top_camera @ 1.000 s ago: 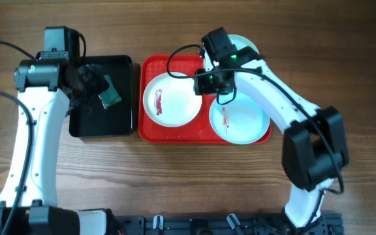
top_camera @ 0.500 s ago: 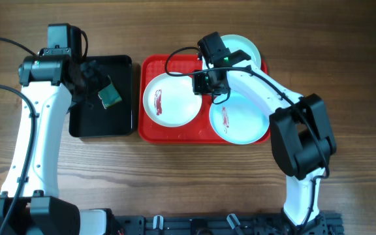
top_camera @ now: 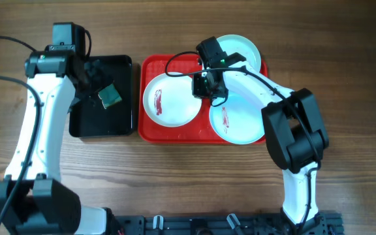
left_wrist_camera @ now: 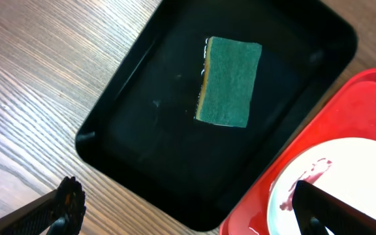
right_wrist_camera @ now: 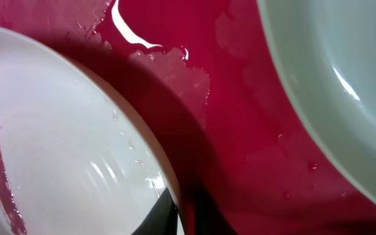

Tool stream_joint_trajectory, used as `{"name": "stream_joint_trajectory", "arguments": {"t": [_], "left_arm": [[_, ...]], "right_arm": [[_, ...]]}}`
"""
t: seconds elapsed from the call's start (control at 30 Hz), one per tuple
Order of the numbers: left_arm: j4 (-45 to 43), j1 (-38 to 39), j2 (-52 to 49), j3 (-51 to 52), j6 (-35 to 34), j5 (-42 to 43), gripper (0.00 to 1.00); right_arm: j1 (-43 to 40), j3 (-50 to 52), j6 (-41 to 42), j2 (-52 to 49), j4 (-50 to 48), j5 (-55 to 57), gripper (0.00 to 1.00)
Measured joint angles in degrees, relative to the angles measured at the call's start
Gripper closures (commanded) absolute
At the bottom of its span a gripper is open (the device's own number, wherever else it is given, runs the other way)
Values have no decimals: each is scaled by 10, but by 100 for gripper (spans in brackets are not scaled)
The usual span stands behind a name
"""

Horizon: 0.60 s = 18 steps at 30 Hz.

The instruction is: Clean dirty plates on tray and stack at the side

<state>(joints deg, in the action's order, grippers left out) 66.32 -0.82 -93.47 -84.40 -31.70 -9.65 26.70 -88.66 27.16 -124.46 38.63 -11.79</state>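
The red tray (top_camera: pixel 150 130) holds three plates. A cream-white plate (top_camera: pixel 170 99) with a reddish smear lies at its left. A pale blue plate (top_camera: pixel 239 119) with a smear lies front right, and a second pale blue plate (top_camera: pixel 240 51) lies at the back right. My right gripper (top_camera: pixel 206 85) is at the cream plate's right rim. In the right wrist view its fingers (right_wrist_camera: pixel 181 219) pinch that rim of the cream plate (right_wrist_camera: pixel 64 150), over the wet tray floor (right_wrist_camera: pixel 240 130). My left gripper (left_wrist_camera: pixel 191 215) is open and empty above the black tray.
A black tray (top_camera: pixel 90 127) left of the red tray holds a green and yellow sponge (top_camera: pixel 109 95), also seen in the left wrist view (left_wrist_camera: pixel 228 81). Bare wooden table lies around both trays.
My right gripper has moved down to the cream plate's right rim. My left arm has shifted slightly to the right over the black tray.
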Motion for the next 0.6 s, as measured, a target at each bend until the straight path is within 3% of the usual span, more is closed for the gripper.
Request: {"name": "stream_joint_trajectory", "arguments": {"t": [0.3,0.43,0.5,0.6], "left_arm": [[-21,0,-47,0,-4,0,11],[-54,0,-80,0,-7,0,31],[-74,0,-94,0,-6,1,29],[-101,0,-119,0,-5,5,17]], "right_arm": [[0,-1,3,0,-2,-11,96],[0,-1,3,0,-2,-11,96],[0,-1,3,0,-2,-11,96],[0,-1,3,0,-2,-12,96]]}}
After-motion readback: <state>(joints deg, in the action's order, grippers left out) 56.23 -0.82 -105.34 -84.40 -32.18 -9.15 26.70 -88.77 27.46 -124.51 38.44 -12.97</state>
